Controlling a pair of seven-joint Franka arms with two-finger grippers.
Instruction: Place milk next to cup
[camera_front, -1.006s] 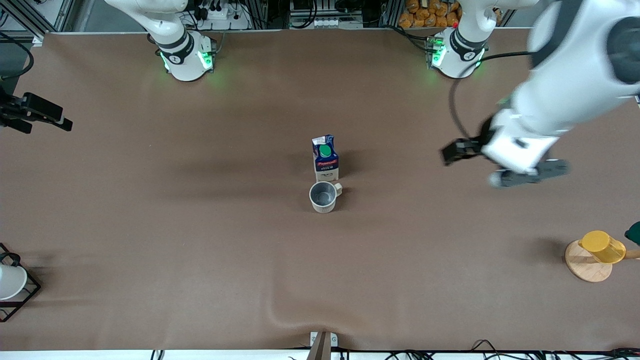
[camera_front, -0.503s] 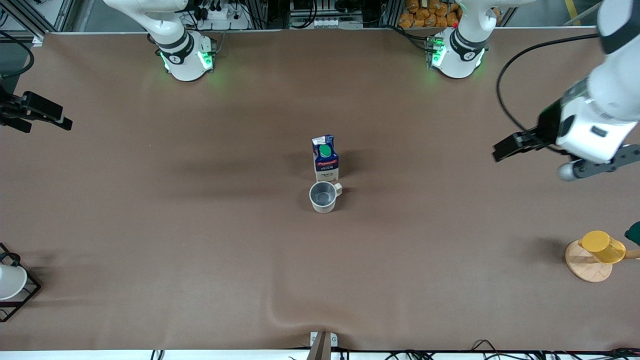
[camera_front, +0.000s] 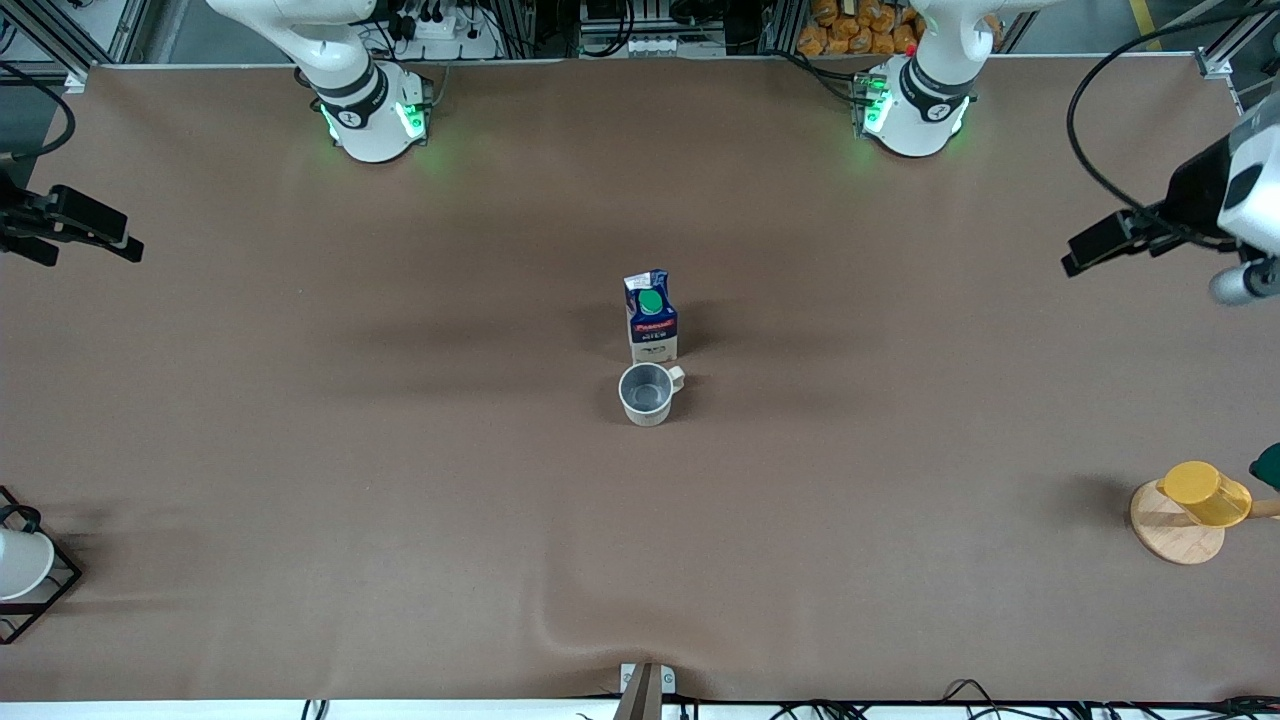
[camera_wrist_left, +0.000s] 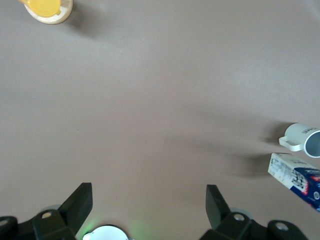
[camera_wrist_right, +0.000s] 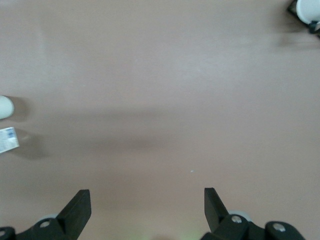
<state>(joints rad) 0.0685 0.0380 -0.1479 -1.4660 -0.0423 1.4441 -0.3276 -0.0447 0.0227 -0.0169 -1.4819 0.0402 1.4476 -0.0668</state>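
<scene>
Blue milk (camera_front: 651, 316) beside one off-white cup (camera_front: 646, 392).

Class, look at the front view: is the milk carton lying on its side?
No, the milk carton stands upright on the table beside the mug.

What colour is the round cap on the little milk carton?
Green; the cap on the milk shows best in the front view.

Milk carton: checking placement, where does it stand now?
In the front view the milk carton stands upright mid-table, right beside the mug, just farther from the camera.
</scene>
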